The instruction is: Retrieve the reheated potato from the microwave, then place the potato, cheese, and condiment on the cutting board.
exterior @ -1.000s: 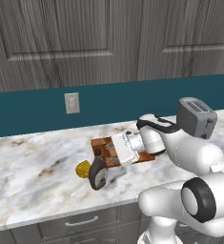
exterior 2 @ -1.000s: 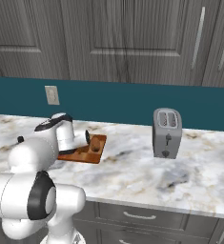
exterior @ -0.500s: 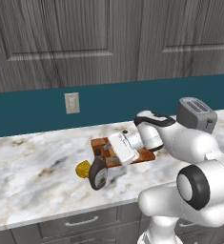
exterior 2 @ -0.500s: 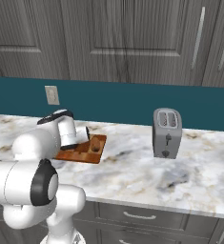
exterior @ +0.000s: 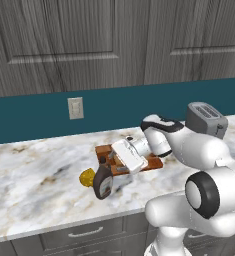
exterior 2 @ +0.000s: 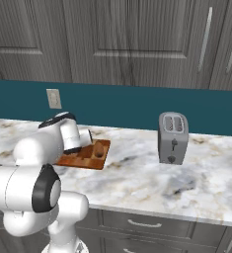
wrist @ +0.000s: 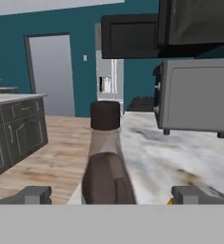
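The condiment (wrist: 106, 162) stands upright, centred between the wide-set fingers of the pincer (wrist: 111, 194), not yet gripped; cutting board (exterior: 154, 163) lies just behind.

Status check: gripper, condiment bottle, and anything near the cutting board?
Gripper open, fingers either side of the condiment bottle. Bottle on the counter, in front of the cutting board. Cheese right beside the bottle.

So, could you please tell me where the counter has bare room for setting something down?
The marble counter is bare between the cutting board and the toaster, and again left of the cheese. It is crowded around the board's front-left corner, where the cheese and condiment bottle sit beside the arm.
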Controlling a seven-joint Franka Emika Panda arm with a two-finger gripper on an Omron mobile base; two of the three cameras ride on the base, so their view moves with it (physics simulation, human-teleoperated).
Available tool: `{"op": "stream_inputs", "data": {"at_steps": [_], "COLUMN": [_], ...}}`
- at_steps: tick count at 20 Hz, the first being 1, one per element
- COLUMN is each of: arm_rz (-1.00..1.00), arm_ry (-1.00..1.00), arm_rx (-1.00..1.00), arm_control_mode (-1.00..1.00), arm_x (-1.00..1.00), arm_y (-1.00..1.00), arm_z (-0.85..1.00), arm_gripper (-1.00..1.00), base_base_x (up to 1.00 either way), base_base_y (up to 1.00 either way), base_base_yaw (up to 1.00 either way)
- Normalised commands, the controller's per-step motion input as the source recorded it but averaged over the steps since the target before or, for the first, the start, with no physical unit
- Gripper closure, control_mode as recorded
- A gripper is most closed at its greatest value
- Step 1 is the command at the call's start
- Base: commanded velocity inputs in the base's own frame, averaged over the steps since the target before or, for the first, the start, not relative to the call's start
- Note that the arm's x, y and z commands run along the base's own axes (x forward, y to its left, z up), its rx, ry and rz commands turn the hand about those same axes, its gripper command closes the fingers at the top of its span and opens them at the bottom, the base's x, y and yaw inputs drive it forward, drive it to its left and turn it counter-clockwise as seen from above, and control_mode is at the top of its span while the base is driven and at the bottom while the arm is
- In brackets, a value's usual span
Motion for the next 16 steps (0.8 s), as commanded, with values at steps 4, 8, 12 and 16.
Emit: {"op": "stream_inputs", "data": {"at_steps": [4, 8, 12, 16], "arm_rz": [0.03, 0.02, 0.03, 0.02], "arm_ry": [0.0, 0.0, 0.0, 0.0], "arm_rx": [0.0, 0.0, 0.0, 0.0], "arm_control_mode": [-1.0, -1.0, -1.0, -1.0], "arm_x": [-0.22, -0.14, 0.09, 0.29], "arm_y": [0.0, 0.0, 0.0, 0.03], "arm_z": [0.08, 0.06, 0.0, 0.0], "arm_gripper": [-1.0, -1.0, -1.0, -1.0], "base_base_x": [0.0, 0.0, 0.0, 0.0], "base_base_y": [0.0, 0.0, 0.0, 0.0], "base_base_yaw": [0.0, 0.0, 0.0, 0.0]}}
